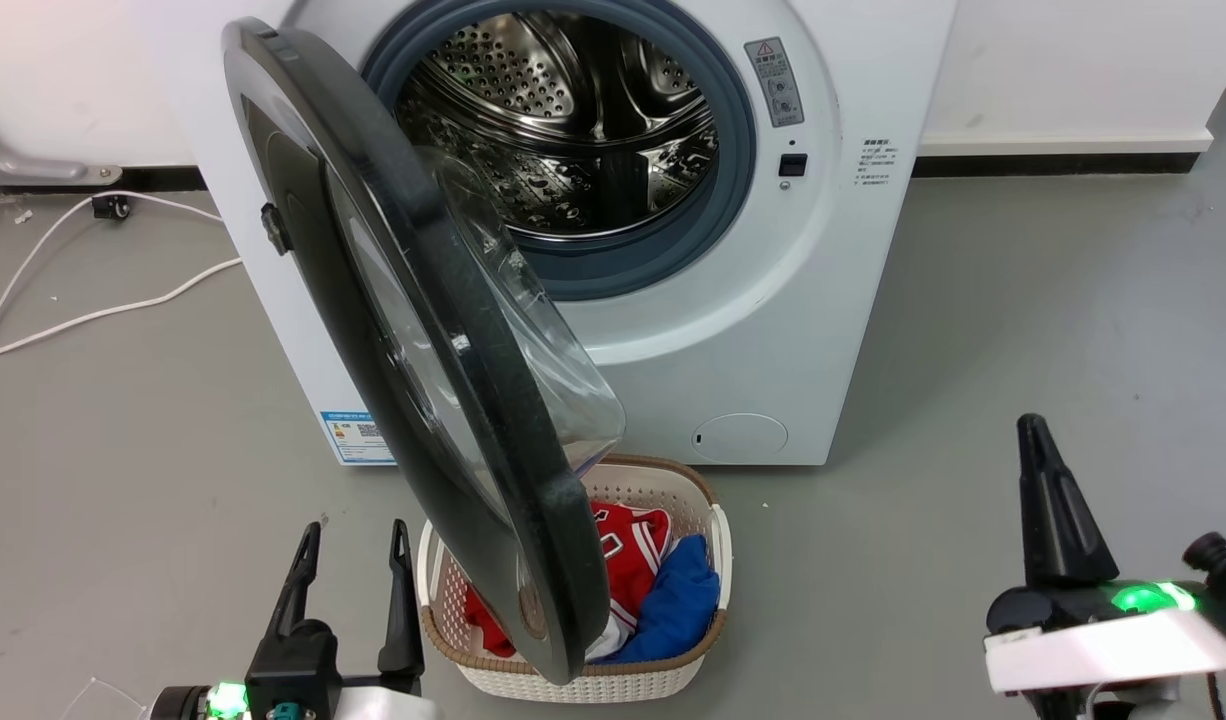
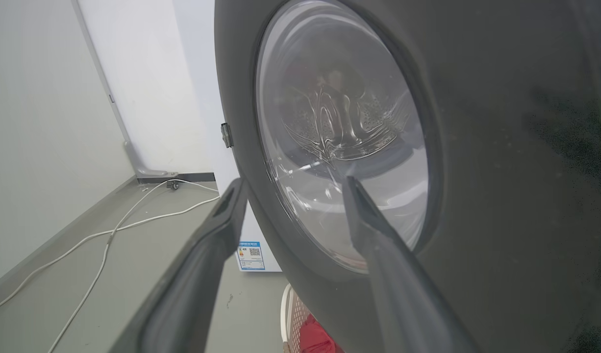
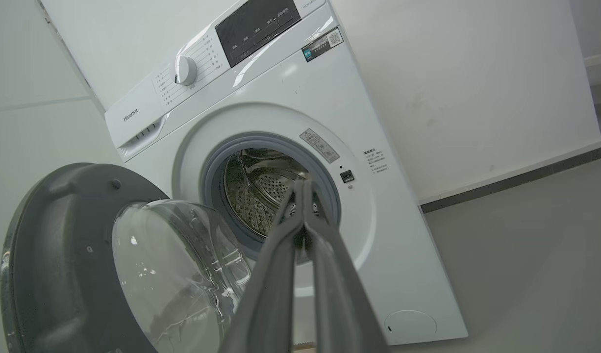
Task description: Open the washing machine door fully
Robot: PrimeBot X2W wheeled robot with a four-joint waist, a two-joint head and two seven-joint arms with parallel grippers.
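The washing machine door (image 1: 428,340) stands half-open, its near edge above a basket (image 1: 721,545); left gripper (image 1: 356,524) spread beside it; right gripper (image 3: 302,185) pressed together, well right.

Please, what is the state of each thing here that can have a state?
washing machine door: open, swung outward, not gripped.
drum: empty as far as visible.
round flap: shut.
laundry basket: holds red and blue clothes.
left gripper: open, empty.
right gripper: shut, empty.

A laundry corner: washing machine (image 1: 853,300), clothes basket (image 1: 613,688), grey floor (image 1: 1073,330).
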